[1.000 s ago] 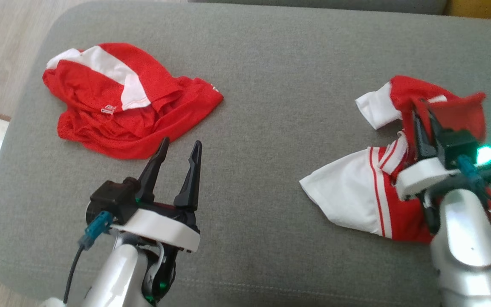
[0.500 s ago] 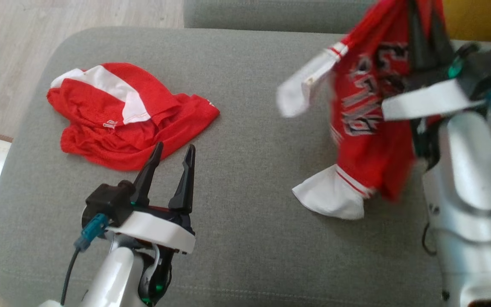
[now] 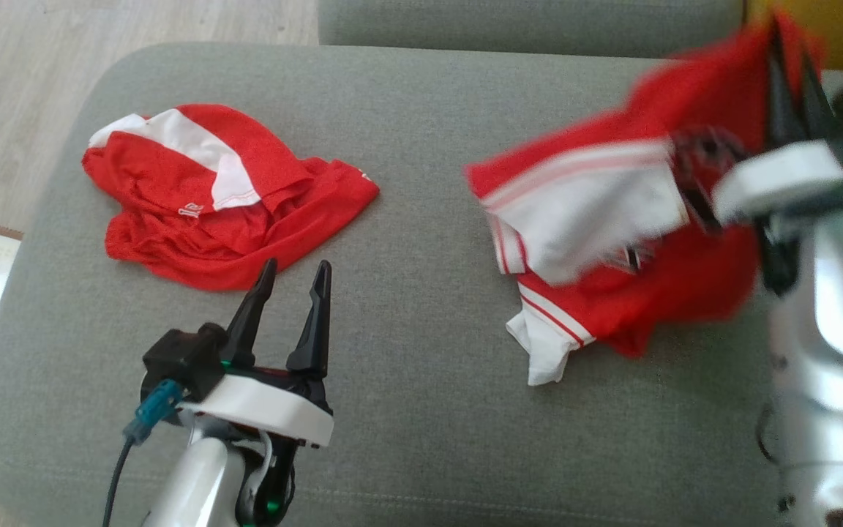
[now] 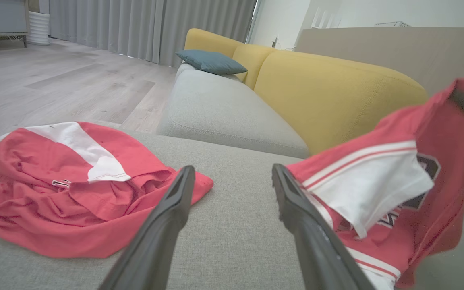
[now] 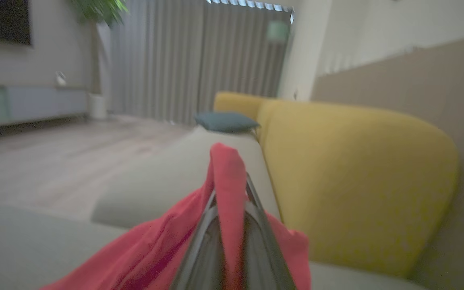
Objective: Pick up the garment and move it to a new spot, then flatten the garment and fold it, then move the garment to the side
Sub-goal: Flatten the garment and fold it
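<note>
The jaws of the right gripper [image 3: 789, 51] are pinched shut on a red fold of the garment [image 3: 656, 300], at about 2 o'clock in the head view. Gripping it by one edge lets the rest hang free for carrying to a new spot. The cloth drapes down and toward 9 o'clock from the grip, its white sleeve lowest; whether that sleeve touches the grey seat [image 3: 429, 146] I cannot tell. The left gripper [image 3: 296, 267] waits at 7 o'clock with its jaws spread wide and nothing between them, probably kept back for the flattening. A second red garment [image 3: 195, 205] lies crumpled at 10 o'clock, apart from both. The head view blurs the hanging cloth; the left wrist view shows its striped white sleeve and dark lettering sharply, with a yellow sofa back [image 4: 336, 88] behind. The right wrist view alone shows the fold clamped between the fingertips.
</note>
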Available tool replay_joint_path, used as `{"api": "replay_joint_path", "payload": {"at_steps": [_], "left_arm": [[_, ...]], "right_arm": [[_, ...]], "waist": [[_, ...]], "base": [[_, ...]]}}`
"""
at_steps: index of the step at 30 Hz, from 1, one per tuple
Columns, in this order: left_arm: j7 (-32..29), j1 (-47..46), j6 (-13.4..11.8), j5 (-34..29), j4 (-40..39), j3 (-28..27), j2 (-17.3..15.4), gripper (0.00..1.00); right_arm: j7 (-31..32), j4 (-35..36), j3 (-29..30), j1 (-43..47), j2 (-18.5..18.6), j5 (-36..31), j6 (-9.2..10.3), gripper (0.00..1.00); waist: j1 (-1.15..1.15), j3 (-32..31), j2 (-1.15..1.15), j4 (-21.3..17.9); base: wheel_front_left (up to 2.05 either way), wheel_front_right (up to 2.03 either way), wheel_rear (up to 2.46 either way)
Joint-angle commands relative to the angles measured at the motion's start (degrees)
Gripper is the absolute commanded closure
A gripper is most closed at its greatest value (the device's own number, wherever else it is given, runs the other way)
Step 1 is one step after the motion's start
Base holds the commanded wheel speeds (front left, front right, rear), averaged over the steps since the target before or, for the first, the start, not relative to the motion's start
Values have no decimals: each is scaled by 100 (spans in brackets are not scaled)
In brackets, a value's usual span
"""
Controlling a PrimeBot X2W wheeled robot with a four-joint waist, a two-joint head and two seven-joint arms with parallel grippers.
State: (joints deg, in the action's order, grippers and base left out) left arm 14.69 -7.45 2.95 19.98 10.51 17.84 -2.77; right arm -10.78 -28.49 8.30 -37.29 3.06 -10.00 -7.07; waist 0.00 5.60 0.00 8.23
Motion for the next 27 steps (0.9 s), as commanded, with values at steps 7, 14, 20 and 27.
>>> {"api": "replay_joint_path", "payload": {"at_steps": [7, 14, 20, 27], "left_arm": [[30, -210, -18, -33, -191, -196, -10, 0], [30, -211, -10, -69, -193, -263, -10, 0], [30, -164, -52, -52, -287, -351, -10, 0], [30, -57, -71, -112, -387, -388, -10, 0]], "right_arm": [[-83, -470, 1102, 280, -18, -672, -42, 0], [-403, 27, 632, 839, -18, -9, -42, 0], [-419, 1510, -487, 2186, -18, 954, -42, 0], [-420, 2520, -836, 3403, -18, 1383, -42, 0]], "waist": [[0, 98, 0, -209], [0, 20, 0, -506], [0, -106, 0, -813], [0, -303, 0, -1007]], "base": [[0, 0, 0], [0, 0, 0], [0, 0, 0], [0, 0, 0]]}}
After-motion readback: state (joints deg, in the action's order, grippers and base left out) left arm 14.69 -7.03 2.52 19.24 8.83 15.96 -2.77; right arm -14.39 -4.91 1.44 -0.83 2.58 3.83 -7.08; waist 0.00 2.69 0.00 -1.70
